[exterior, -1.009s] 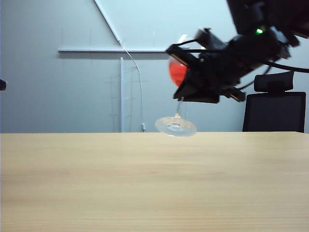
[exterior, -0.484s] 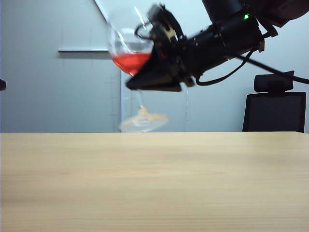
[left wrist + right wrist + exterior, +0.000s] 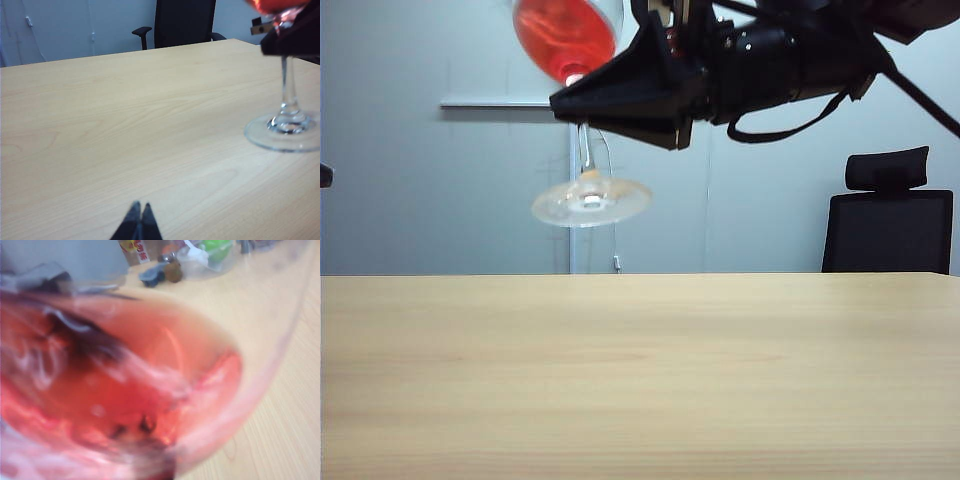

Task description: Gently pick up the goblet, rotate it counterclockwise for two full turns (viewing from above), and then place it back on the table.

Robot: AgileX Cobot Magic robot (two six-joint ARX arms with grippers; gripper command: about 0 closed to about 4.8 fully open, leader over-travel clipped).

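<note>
The goblet (image 3: 566, 38), a clear wine glass with red liquid, hangs tilted well above the table (image 3: 640, 380), its round foot (image 3: 590, 203) in the air. My right gripper (image 3: 582, 112) is shut on the thin stem just under the bowl. In the right wrist view the bowl (image 3: 125, 390) with sloshing red liquid fills the picture and hides the jaws. The left wrist view shows the goblet's stem (image 3: 287, 90) and foot (image 3: 285, 134), with the right gripper (image 3: 295, 37) above. My left gripper (image 3: 140, 209) is shut and holds nothing, low over the table (image 3: 125, 125), far from the goblet.
A black office chair (image 3: 888, 215) stands behind the table's far right edge, and also shows as the chair (image 3: 185, 22) in the left wrist view. Small cluttered items (image 3: 172, 270) lie at one far table edge. A white rail and cable (image 3: 572, 190) run on the wall behind.
The right gripper has carried the goblet left and higher while turning its wrist. The bowl now rides near the exterior view's top edge, and the liquid sloshes.
</note>
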